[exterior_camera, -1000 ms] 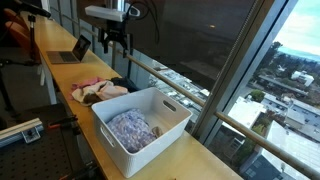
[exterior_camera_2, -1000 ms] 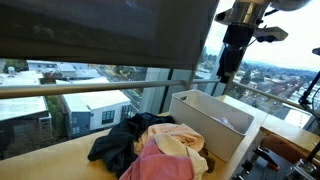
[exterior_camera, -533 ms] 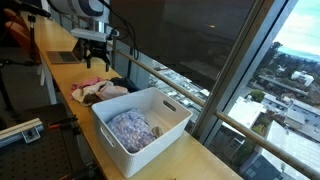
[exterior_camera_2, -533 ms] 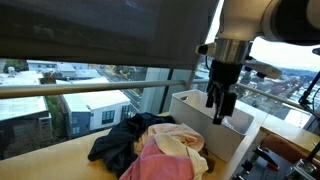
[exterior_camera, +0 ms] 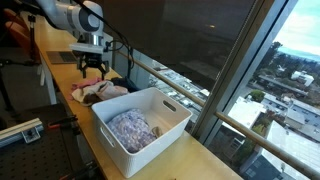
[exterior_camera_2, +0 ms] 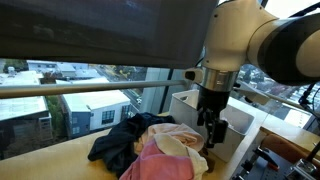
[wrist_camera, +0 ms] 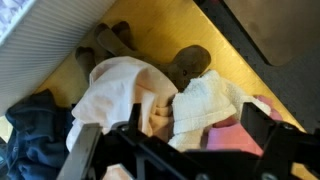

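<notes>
A pile of clothes (exterior_camera: 100,90) lies on the yellow wooden counter (exterior_camera: 60,82) beside a white basket (exterior_camera: 168,108). My gripper (exterior_camera: 92,68) hangs open just above the pile and holds nothing. In the wrist view the gripper (wrist_camera: 175,140) straddles a white towel (wrist_camera: 210,100), with a cream cloth (wrist_camera: 120,90) to its left and a pink garment (wrist_camera: 238,138) below right. A dark garment (wrist_camera: 35,130) lies at the left edge, and brown socks (wrist_camera: 190,65) lie further out. In an exterior view the gripper (exterior_camera_2: 212,135) is right over the pink and cream cloths (exterior_camera_2: 165,152).
The white basket (exterior_camera_2: 222,112) holds a purple patterned cloth (exterior_camera: 130,130). A laptop (exterior_camera: 70,50) stands further back on the counter. A railing and large windows (exterior_camera: 200,50) run along the counter's far side. A dark garment (exterior_camera_2: 120,142) spreads toward the window.
The arm has come down from high above the counter to just over the clothes pile. The jaws have stayed open. The clothes have not moved.
</notes>
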